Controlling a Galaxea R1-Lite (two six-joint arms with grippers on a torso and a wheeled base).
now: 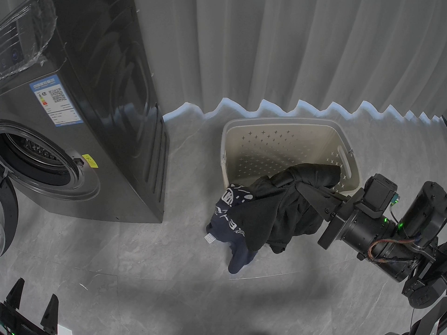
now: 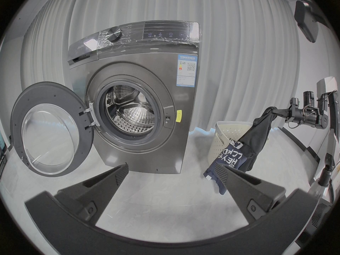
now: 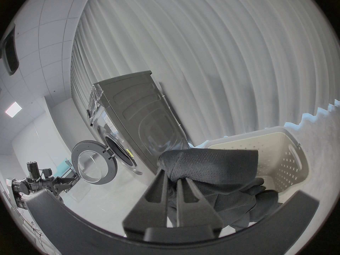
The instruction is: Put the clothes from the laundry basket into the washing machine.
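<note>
**Right gripper holds a bunch of clothes at the basket's edge**

The right gripper is by the near side of the laundry basket. Its two fingers are pressed close together, with a black top pinched between them. The black top is bunched up at the fingers and hangs down from there. A dark blue shirt with white letters is tangled in with it and hangs lowest of all. Both droop over the basket's edge on the side away from the curtain. Most of the cloth is outside the basket. I cannot tell if the dark blue shirt touches the floor.

The laundry basket is pale and has small holes in its walls. It stands on the floor in front of a long grey curtain, a little way to the right of the washing machine.

The washing machine is dark grey. Its round door is swung wide open, and the shiny drum inside can be seen.

The left gripper is low down, in front of the washing machine and well apart from the clothes. Its fingers are spread wide and hold nothing.
</note>
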